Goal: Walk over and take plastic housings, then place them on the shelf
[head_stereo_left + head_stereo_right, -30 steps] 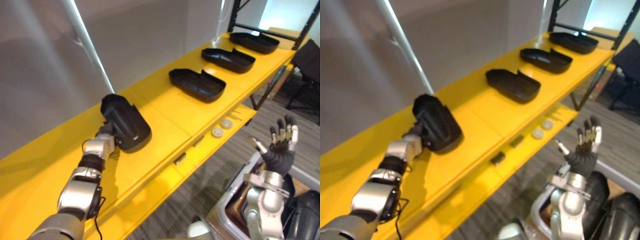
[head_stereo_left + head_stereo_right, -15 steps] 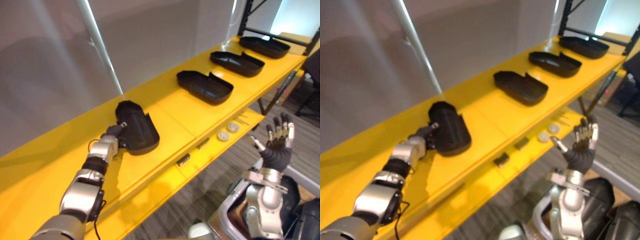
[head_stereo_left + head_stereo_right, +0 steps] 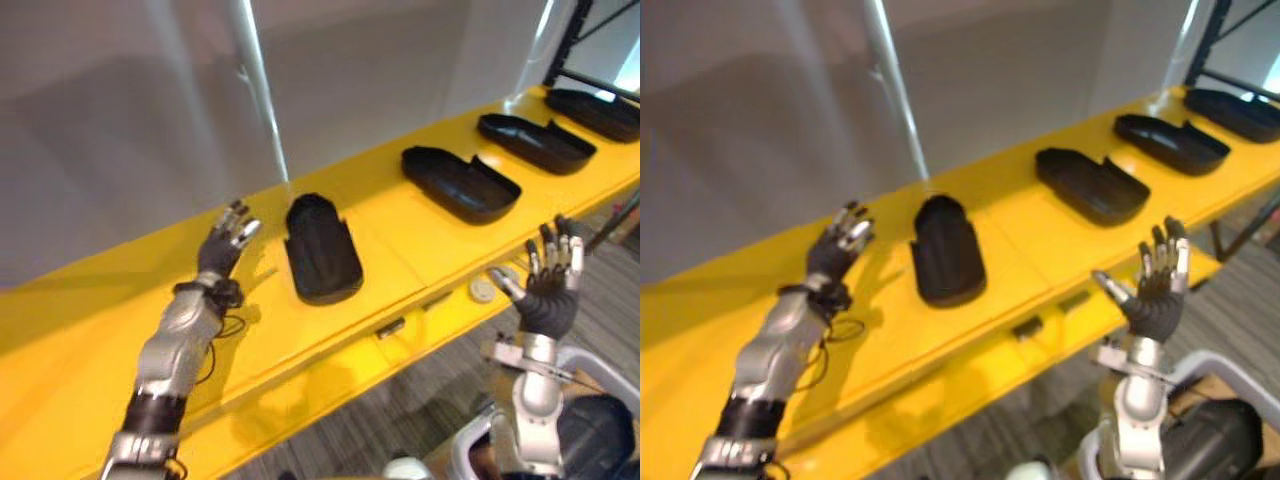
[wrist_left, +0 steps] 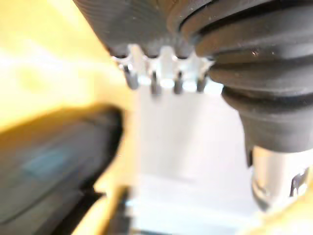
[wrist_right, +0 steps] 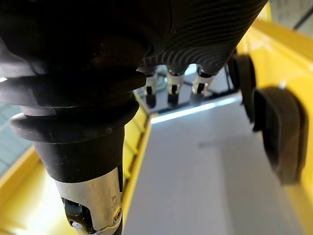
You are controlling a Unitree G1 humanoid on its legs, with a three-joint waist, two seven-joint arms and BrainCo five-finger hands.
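Left eye view shows you the black moulded plastic housing (image 3: pixel 322 250) on the yellow metal shelf (image 3: pixel 392 218) near its front edge, left hand (image 3: pixel 225 245) and right hand (image 3: pixel 548 285) both spread empty; a careless left-arm sweep could knock it off.

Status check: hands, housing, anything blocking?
Left hand open, beside black plastic housing, not touching. Right hand open, empty, raised before yellow shelf edge. Housing flat on shelf, three more black housings along it; nothing in the way.
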